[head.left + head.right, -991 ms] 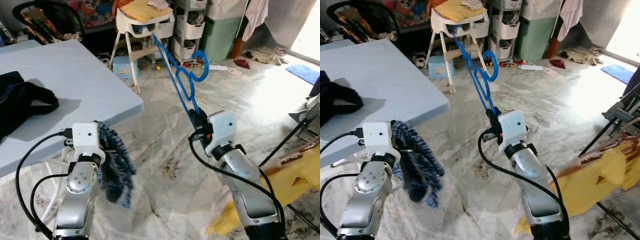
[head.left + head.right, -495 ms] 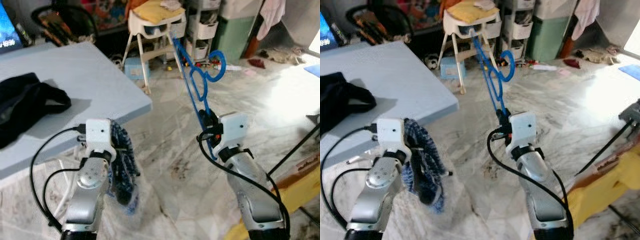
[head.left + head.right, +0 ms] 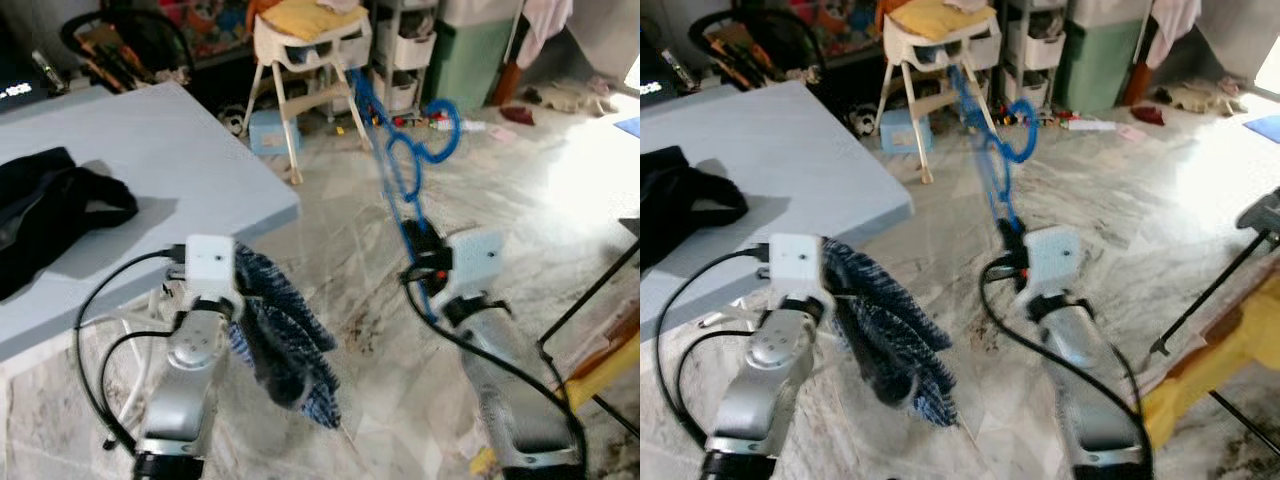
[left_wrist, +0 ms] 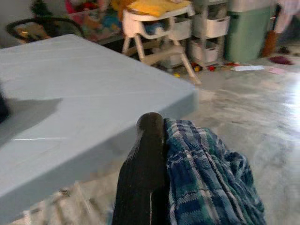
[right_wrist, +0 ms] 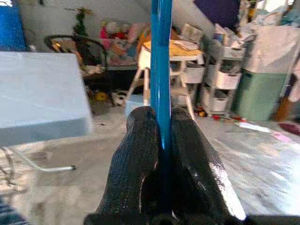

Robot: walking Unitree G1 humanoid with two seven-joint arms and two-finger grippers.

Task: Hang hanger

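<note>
Carrying cloth and hanger, the view swinging left and blurring.

On the left lies the pale blue tabletop (image 3: 150,160) with a dark garment (image 3: 50,205); since a second ago more of both shows, so the robot is likely turning, not yet at a rail. The left tool (image 4: 145,154) is clamped on a blue plaid cloth (image 3: 285,340), which now flares outward. The right tool (image 5: 161,136) pinches the blue hanger (image 3: 400,165), raised over the marble floor (image 3: 340,260), unhung, its hook toward the high chair (image 3: 300,40).
</note>
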